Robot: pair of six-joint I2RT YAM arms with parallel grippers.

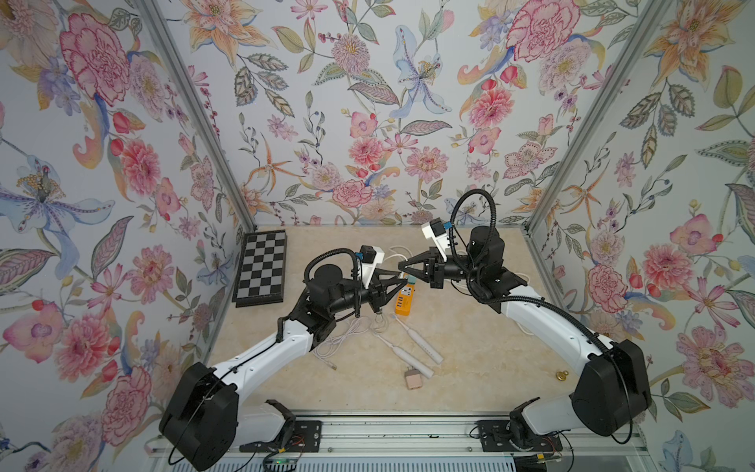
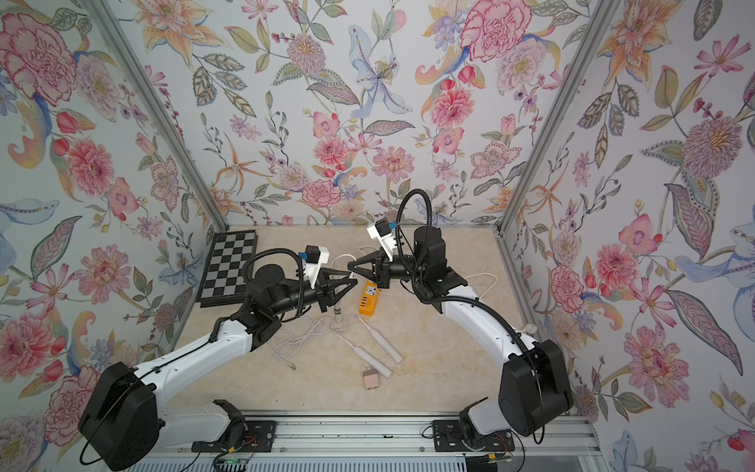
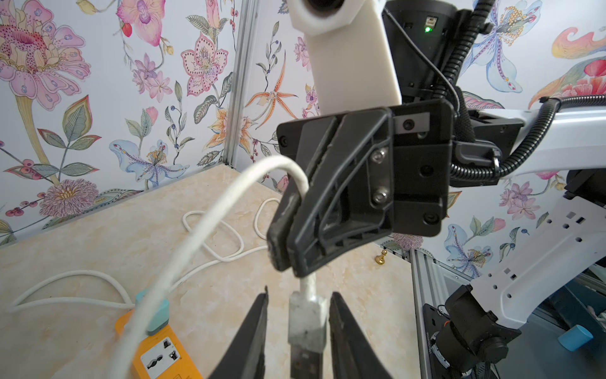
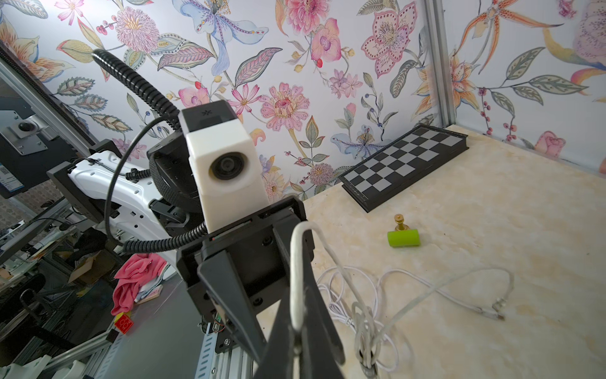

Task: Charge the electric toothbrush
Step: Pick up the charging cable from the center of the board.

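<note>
**Left arm** (image 1: 261, 359) and **right arm** (image 1: 543, 323): white link shells between black joint housings, the largest housings (image 1: 200, 421) at 7 and 5 o'clock in both top views. Black corrugated conduit (image 4: 137, 82) follows each arm. White camera block (image 4: 226, 170) with black lens. **Left tool** (image 3: 299, 292) and **right tool** (image 3: 281, 261): black, ribbed, triangular; two silver screws (image 3: 378, 156) on the latter.

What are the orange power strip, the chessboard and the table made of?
Power strip: probably hard plastic, smooth moulded orange shell.
Chessboard: likely plastic or coated board, matte squares, black rim.
Table: cream veined surface, marble or a marble-look laminate; cannot tell which.
</note>
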